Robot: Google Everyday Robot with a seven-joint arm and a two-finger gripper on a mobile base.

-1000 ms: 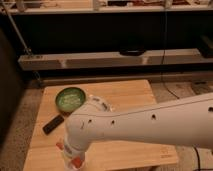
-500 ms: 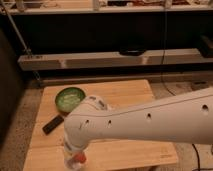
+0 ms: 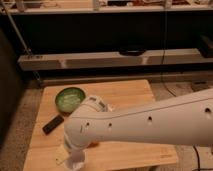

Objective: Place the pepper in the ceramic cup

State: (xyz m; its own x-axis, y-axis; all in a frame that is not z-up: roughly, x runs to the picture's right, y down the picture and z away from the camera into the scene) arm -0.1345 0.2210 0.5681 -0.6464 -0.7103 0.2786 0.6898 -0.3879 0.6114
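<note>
Orange-red pepper [image 3: 93, 145] just beside fingers [image 3: 76, 161], right of them.

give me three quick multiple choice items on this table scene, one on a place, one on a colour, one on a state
1. Where does the green bowl sit on the wooden table?
A. far left part
B. right edge
C. near right corner

2. What colour is the flat object left of the arm?
A. white
B. black
C. yellow

3. The tool is
A. raised above the shelf
B. well above the table's near left edge
C. inside the bowl

Answers: 1 A, the bowl lies toward the far left. 2 B, it looks black. 3 B, the tool hangs well above the table near the front edge.
</note>
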